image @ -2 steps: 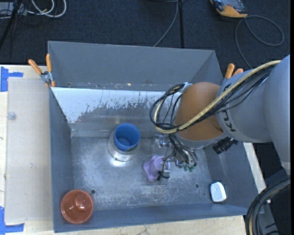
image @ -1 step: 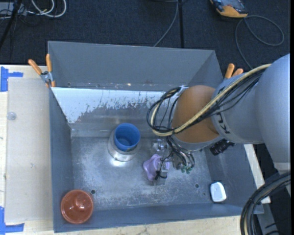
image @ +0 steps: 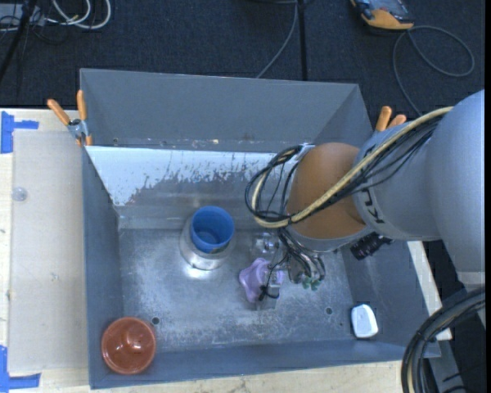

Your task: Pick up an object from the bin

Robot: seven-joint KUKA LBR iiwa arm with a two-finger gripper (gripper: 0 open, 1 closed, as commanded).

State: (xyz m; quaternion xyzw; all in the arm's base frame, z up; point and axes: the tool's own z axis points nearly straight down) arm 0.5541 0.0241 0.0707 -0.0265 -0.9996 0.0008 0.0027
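Starting at the left of the grey metal bin (image: 213, 113), we find a round orange-red bowl-like piece (image: 128, 344) lying in the near left corner, close to both walls, with a smaller circle showing at its middle. Further right and further back, well apart from it, stands a clear-sided cup with a blue rim (image: 210, 229), upright on the bin floor with its mouth turned up; we see only blue inside it. Just to the right of the cup, near the middle of the floor, lies the small lumpy purple thing (image: 250, 278). Its long axis seems to run from the far wall toward the near wall, slightly tilted, and we cannot tell which end is its front. The gripper (image: 270, 289) is down at the floor against the right side of this purple thing, touching or just beside it. We cannot tell whether the gripper is spread, drawn together or clamped on the purple thing, because the wrist parts hide that spot. Above it sits the arm's orange cover (image: 327, 191), with dark looped cables (image: 266, 195) hanging on its left side. Furthest right, near the near right corner and well apart from the gripper, a small white rounded thing (image: 364, 321) lies flat on the floor.
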